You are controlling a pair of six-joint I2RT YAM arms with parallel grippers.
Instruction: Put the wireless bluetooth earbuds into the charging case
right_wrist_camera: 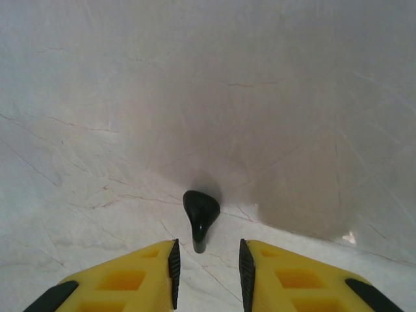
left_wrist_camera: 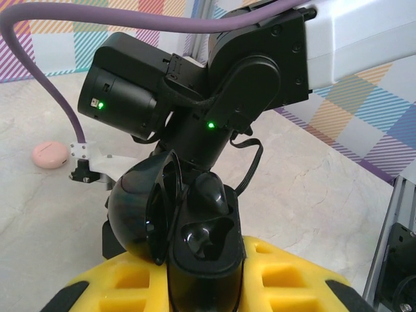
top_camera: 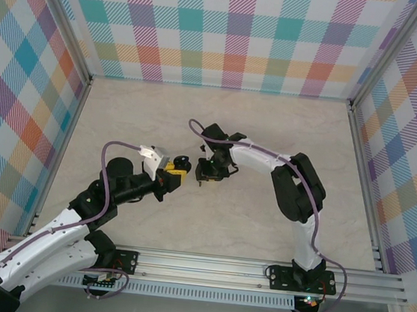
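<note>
My left gripper (left_wrist_camera: 205, 289) is shut on a black charging case (left_wrist_camera: 208, 260) and holds it up with its lid (left_wrist_camera: 133, 218) swung open to the left. A glossy black earbud (left_wrist_camera: 218, 195) sits in the far socket. The near socket (left_wrist_camera: 205, 237) is hollow. In the top view the case (top_camera: 181, 162) sits at the left gripper (top_camera: 173, 173), close beside my right gripper (top_camera: 207, 177). The right gripper (right_wrist_camera: 207, 273) points down at the table, open. A second black earbud (right_wrist_camera: 200, 214) lies on the table just ahead of its fingertips, stem toward the gap, untouched.
A pale pink round case (left_wrist_camera: 50, 155) lies shut on the marble table (right_wrist_camera: 292, 117) beyond the left gripper. The right arm's wrist (left_wrist_camera: 195, 84) hangs right behind the held case. Checked walls (top_camera: 223, 30) enclose the table on three sides.
</note>
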